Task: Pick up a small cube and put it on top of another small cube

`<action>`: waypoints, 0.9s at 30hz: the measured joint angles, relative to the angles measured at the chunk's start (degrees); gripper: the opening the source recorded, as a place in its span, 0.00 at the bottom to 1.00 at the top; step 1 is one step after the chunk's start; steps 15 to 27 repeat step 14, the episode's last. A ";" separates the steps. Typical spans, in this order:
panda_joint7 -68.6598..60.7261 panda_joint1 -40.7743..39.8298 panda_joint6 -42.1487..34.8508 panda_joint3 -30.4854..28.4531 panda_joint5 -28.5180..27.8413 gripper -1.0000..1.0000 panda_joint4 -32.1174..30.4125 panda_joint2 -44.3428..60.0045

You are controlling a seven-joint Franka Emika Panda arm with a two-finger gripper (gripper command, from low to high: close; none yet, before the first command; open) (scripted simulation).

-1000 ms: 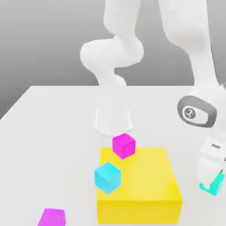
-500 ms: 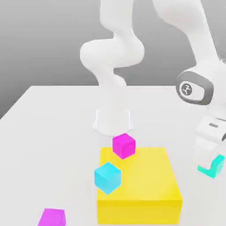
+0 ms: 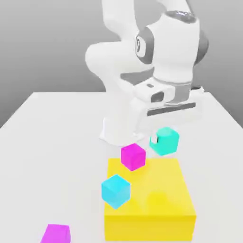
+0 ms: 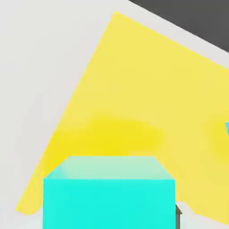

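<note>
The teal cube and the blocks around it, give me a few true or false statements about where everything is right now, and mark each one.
1. The gripper holds the teal cube in the air. True.
2. The teal cube rests on the table. False: it hangs above the yellow block.
3. A magenta cube sits at the yellow block's far edge. True.
4. The sky-cyan cube is stacked on a magenta cube. False: it stands alone at the yellow block's left side in the exterior view.

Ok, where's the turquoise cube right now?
In the exterior view, the turquoise cube hangs in the gripper above the yellow block's far edge, right of the magenta cube.
</note>
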 joint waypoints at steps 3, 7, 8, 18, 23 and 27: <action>-0.87 -2.02 -3.19 -1.99 0.43 0.00 -3.03 -6.21; -1.62 -3.95 -2.48 -3.49 0.81 0.00 -6.58 -9.04; -1.67 -4.08 -0.40 -3.48 0.87 0.00 -7.28 -7.67; -1.78 -4.36 8.52 -3.21 1.02 1.00 -9.77 -1.24; -1.78 -4.36 8.52 -3.21 1.02 1.00 -9.77 -1.24; -1.78 -4.36 8.52 -3.21 1.02 1.00 -9.77 -1.24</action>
